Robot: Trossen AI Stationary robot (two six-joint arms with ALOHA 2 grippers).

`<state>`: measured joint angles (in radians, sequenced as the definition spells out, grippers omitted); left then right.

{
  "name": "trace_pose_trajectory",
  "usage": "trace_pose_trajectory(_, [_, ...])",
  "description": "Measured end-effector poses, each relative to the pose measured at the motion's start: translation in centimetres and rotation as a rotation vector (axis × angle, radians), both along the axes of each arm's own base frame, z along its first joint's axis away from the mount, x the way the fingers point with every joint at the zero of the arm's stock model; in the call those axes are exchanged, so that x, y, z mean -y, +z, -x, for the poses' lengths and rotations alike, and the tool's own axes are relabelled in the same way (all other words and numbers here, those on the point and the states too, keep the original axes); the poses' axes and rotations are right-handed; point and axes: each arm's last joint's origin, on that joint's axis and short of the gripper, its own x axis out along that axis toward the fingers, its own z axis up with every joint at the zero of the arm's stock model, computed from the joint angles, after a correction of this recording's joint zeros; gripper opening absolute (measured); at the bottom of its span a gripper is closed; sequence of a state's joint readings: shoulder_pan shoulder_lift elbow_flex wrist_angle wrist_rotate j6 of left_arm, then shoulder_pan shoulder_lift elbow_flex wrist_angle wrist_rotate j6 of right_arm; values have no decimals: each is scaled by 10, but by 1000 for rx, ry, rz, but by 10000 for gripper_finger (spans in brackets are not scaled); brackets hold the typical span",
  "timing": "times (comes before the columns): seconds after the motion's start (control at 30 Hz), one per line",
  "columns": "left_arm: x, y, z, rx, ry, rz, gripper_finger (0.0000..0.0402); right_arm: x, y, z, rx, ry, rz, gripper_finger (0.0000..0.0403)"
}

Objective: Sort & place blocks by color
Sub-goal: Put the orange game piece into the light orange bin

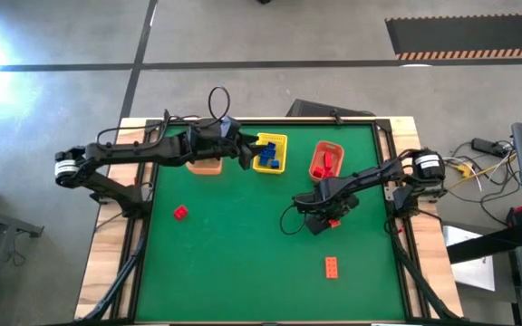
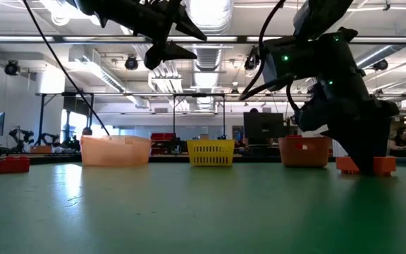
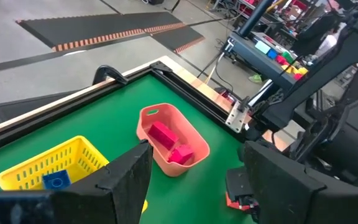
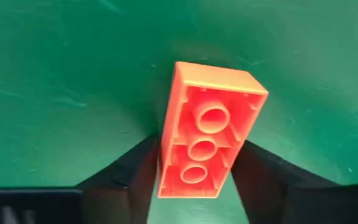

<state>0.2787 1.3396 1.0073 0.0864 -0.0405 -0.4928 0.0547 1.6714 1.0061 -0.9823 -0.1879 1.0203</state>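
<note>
Now the right gripper [image 4: 194, 171], low over the bench's middle-right, clenches an orange block [image 4: 207, 140] lying hollow side up; next, I judge, comes a lift toward the orange basket [image 1: 206, 165] near the far edge. The left gripper [image 1: 243, 149], released, hovers beside the yellow basket [image 1: 269, 152].

Orange brick [image 4: 207, 140] between dark fingers [image 4: 126, 174] on green table [image 1: 243, 244]; yellow basket [image 1: 270, 152] holds blue bricks [image 1: 267, 156].
</note>
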Motion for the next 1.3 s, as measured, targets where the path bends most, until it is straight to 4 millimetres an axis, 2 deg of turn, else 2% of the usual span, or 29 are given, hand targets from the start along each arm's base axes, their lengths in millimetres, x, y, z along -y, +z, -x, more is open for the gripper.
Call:
trace_pose_trajectory(0.13, [2,2,1,9,-48,12,235,0,3,0,22,4,0,123])
trace_pose_trajectory(0.23, [5,6,3,26,-98,18,235,0,13,0,80,12,-2,123])
trace_pose_trajectory(0.33, [10,11,6,46,-130,16,235,2,31,0,195,23,-8,123])
trace_pose_trajectory(0.43, [14,19,12,73,-144,6,235,5,52,-4,395,67,20,123])
trace_pose_trajectory(0.53, [17,27,18,101,-151,-3,235,11,78,-13,666,111,82,123])
trace_pose_trajectory(0.7, [23,41,29,162,-179,-21,235,16,125,-32,1153,270,272,123])
trace_pose_trajectory(0.83, [29,49,32,217,-261,-29,235,19,155,-43,1451,319,423,123])
trace_pose_trajectory(0.97, [37,52,29,256,-352,-33,235,20,165,-49,1588,354,505,123])
trace_pose_trajectory(1.3, [52,39,8,242,-426,-24,235,20,161,-54,1595,383,523,123])
